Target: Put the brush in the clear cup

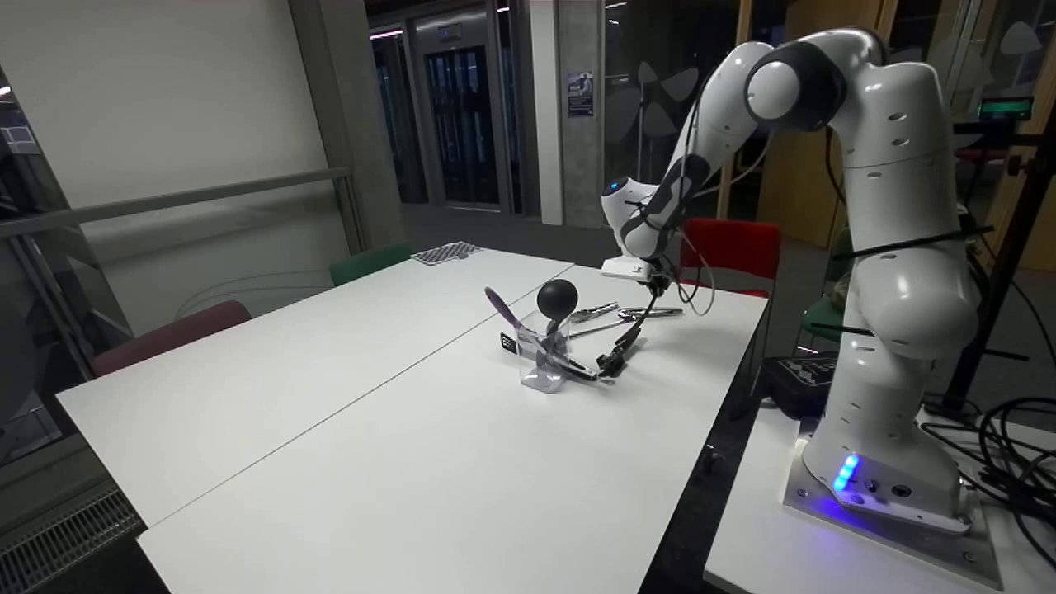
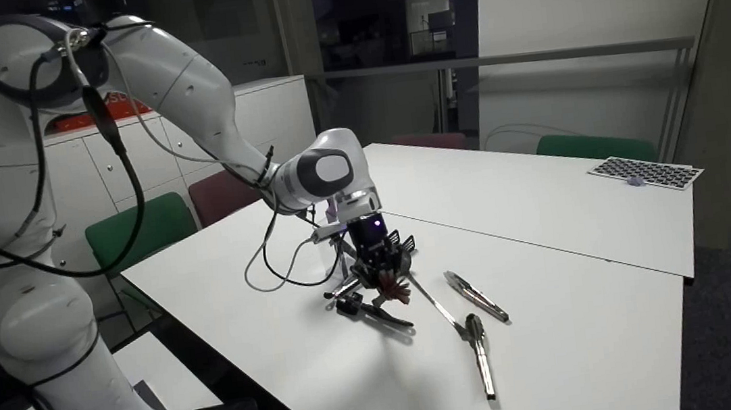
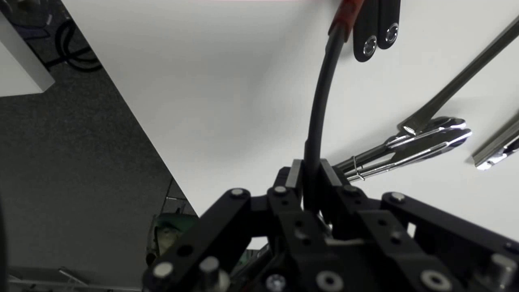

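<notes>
In the wrist view my gripper (image 3: 311,172) is shut on the brush (image 3: 322,95), whose dark shaft runs up to a red part at the top edge. Red bristles belonging to the brush (image 2: 393,287) show right under the gripper (image 2: 377,268) in an exterior view. Standing on the table, the clear cup (image 1: 540,381) holds a utensil with a black round head (image 1: 558,299), and a purple handle (image 1: 500,307) leans out of it. The gripper (image 1: 657,285) is beside the cup, higher than its rim. From the opposite side, arm and gripper hide most of the cup.
Metal tongs (image 2: 481,359) and a second pair of tongs (image 2: 477,296) lie on the white table. A long metal shaft (image 2: 437,303) is near them. Black handles (image 2: 377,314) rest below the gripper. A patterned board (image 2: 647,173) sits at a far corner.
</notes>
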`<state>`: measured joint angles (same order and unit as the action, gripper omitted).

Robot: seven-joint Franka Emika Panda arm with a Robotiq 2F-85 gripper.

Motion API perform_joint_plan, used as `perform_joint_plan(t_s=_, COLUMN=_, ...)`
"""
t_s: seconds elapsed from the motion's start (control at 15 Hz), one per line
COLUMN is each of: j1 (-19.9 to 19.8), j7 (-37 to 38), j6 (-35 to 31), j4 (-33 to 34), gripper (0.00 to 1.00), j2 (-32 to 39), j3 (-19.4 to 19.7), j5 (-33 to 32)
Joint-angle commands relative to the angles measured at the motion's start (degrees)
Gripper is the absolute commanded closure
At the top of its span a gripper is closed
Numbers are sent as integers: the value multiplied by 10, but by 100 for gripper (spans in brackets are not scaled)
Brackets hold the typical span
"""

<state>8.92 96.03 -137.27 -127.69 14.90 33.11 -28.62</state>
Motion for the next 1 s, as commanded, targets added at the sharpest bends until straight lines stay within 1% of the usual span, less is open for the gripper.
perform_joint_plan(t_s=0.0, j1=58, j7=86, j6=30, j4=-89, gripper=97, j2=-142, j3=29, j5=-130)
perform_joint_plan(t_s=0.07, j1=65, j7=110, j6=43, j4=-102, gripper=97, j2=-171, j3=27, j5=-161)
perform_joint_plan(t_s=0.2, j1=75, j7=161, j6=94, j4=-123, gripper=97, j2=-230, j3=7, j5=-212)
perform_joint_plan(t_s=0.27, j1=-8, j7=178, j6=120, j4=-134, gripper=97, j2=-259, j3=-89, j5=-229)
perform_joint_plan(t_s=0.4, j1=-40, j7=195, j6=171, j4=-162, gripper=97, j2=-316, j3=-157, j5=-230)
perform_joint_plan(t_s=0.47, j1=-53, j7=193, j6=192, j4=-175, gripper=97, j2=-346, j3=-190, j5=-219)
perform_joint_plan(t_s=0.6, j1=-70, j7=174, j6=210, j4=-209, gripper=97, j2=-406, j3=-242, j5=-201)
perform_joint_plan(t_s=0.67, j1=-72, j7=154, j6=217, j4=-224, gripper=97, j2=-437, j3=-262, j5=-189)
perform_joint_plan(t_s=0.73, j1=-76, j7=139, j6=218, j4=-235, gripper=97, j2=-459, j3=-274, j5=-177)
perform_joint_plan(t_s=0.87, j1=-81, j7=104, j6=208, j4=-248, gripper=97, j2=-486, j3=-283, j5=-157)
perform_joint_plan(t_s=0.93, j1=-81, j7=90, j6=210, j4=-267, gripper=97, j2=-511, j3=-293, j5=-141)
